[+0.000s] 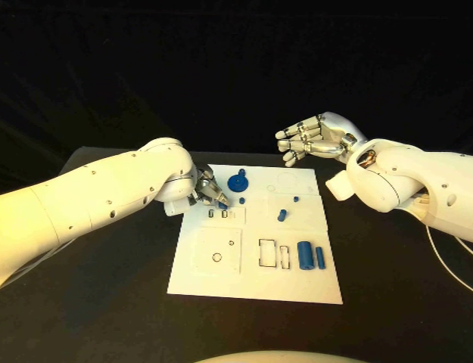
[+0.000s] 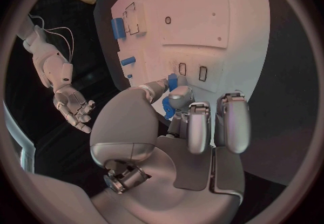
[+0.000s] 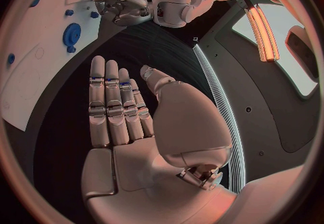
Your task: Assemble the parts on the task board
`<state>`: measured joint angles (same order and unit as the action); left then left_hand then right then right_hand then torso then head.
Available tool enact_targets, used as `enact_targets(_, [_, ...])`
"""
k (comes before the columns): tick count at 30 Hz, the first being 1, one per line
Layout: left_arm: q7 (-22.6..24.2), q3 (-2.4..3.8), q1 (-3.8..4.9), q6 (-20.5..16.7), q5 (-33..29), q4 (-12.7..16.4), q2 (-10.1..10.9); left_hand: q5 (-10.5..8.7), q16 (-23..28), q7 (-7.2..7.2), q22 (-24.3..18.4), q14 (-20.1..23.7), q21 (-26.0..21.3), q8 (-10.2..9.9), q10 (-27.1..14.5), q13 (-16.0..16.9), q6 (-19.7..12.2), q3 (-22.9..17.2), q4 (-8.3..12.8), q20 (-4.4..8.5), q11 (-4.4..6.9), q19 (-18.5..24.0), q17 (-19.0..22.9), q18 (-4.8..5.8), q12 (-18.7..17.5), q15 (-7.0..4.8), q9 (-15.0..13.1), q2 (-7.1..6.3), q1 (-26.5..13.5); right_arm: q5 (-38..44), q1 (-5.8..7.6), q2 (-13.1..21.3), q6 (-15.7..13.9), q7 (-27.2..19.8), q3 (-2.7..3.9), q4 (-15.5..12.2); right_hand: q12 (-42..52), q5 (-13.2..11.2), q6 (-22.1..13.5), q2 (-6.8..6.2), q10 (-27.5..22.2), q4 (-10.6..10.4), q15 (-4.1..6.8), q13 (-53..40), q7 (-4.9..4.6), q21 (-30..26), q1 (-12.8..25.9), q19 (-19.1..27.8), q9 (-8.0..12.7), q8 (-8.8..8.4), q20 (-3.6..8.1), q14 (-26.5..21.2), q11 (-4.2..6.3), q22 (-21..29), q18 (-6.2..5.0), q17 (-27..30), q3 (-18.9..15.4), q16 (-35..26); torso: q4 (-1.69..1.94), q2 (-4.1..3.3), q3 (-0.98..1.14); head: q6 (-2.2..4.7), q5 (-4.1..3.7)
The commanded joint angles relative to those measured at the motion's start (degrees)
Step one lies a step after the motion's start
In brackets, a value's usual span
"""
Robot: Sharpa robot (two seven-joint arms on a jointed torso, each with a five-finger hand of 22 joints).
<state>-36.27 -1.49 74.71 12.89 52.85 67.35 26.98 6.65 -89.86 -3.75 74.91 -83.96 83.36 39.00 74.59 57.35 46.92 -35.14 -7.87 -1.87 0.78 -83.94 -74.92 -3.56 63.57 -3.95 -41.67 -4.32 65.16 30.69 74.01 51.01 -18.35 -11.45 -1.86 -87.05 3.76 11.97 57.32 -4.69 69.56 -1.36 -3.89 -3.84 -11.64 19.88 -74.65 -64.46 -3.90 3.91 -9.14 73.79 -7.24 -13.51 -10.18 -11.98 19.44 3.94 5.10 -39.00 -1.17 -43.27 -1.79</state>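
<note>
The white task board (image 1: 256,283) lies mid-table. My left hand (image 1: 206,190) is low over the board's far left corner and pinches a small blue part (image 2: 168,107) between thumb and fingertips, just above two small slots (image 2: 191,70). A blue gear-shaped part (image 1: 238,181) stands right beside that hand. A short blue peg (image 1: 283,215) lies mid-board, and two blue cylinders (image 1: 312,256) lie side by side near the right edge. My right hand (image 1: 317,139) hangs in the air beyond the board's far right corner, fingers loosely bent, holding nothing.
The board (image 2: 202,13) carries a round hole (image 1: 216,257) and rectangular outlines (image 1: 275,253) in its near half. Black table (image 1: 411,287) surrounds it on all sides. The left hand (image 3: 123,8) and the gear (image 3: 72,35) also appear in the right wrist view.
</note>
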Motion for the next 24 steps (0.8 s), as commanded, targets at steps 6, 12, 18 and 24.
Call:
enact_targets(6, [2.31, -0.68, -0.73, -3.82, 5.21, 0.62, 0.23, 0.42, -0.14, 0.47, 5.32, -6.04, 0.31, 0.39, 0.20, 0.20, 0.26, -10.20, 9.94, 0.05, 0.33, -1.55, -15.08, 1.21, 0.15, -0.58, -0.21, -0.39, -0.47, 1.33, -0.07, 0.04, 1.41, 0.42, -0.01, 0.09, -0.14, 0.40, -0.76, -0.09, -0.74, 0.03, -0.22, 0.12, -0.01, -0.61, 0.41, -0.02, 0.07, -0.23, -0.32, -0.82, -0.27, 0.37, -0.17, 0.37, -0.44, -0.35, 0.13, -0.02, -0.11, -0.03, -0.03])
enact_targets(12, [2.12, -0.79, -1.37, -1.52, 7.67, 0.88, 0.00, 0.43, -0.14, 0.48, 5.36, -6.04, 0.33, 0.42, 0.26, 0.26, 0.29, -10.26, 10.01, 0.06, 0.34, -1.57, -15.08, 1.22, 0.21, -0.59, -0.23, -0.45, -0.49, 1.37, -0.08, -0.05, 1.72, 0.54, -0.01, 0.23, -0.14, 0.41, -0.89, -0.08, -0.94, 0.04, -0.28, 0.13, -0.07, -0.79, 0.43, 0.00, 0.07, -0.22, -0.38, -0.96, -0.33, 0.50, -0.17, 0.52, -0.53, -0.34, -0.05, -0.05, -0.05, -0.18, 0.22])
enact_targets(18, [1.74, -0.82, -1.58, 1.70, 8.35, 0.98, -0.09, 0.43, -0.14, 0.51, 5.39, -6.04, 0.35, 0.46, 0.27, 0.15, 0.34, -10.39, 10.20, 0.08, 0.36, -1.58, -15.08, 1.23, 0.15, -0.61, -0.27, -0.66, -0.53, 0.97, -0.11, -0.14, 2.12, 0.67, -0.01, 0.30, -0.13, 0.42, -0.94, -0.03, -1.02, 0.02, -0.32, 0.13, -0.10, -0.88, 0.47, 0.01, 0.07, -0.21, -0.41, -1.02, -0.36, 0.56, -0.17, 0.58, -0.58, -0.33, 0.00, -0.04, -0.02, -0.01, 0.25])
enact_targets(24, [1.45, -0.83, -1.68, 5.14, 8.38, 0.88, -0.20, 0.62, -0.14, 0.54, 5.31, -6.04, 0.29, 0.55, 0.35, 0.09, 0.51, -10.48, 10.36, 0.10, 0.38, -1.53, -15.08, 1.21, 0.14, -0.62, -0.31, -0.97, -0.73, 0.73, -0.13, -0.18, 2.39, 0.78, -0.02, 0.38, -0.11, 0.45, -0.98, 0.03, -1.06, -0.01, -0.33, 0.13, -0.11, -0.94, 0.48, 0.00, 0.06, -0.19, -0.43, -1.04, -0.38, 0.62, -0.18, 0.63, -0.60, -0.32, 0.01, -0.05, 0.05, 0.00, 0.34])
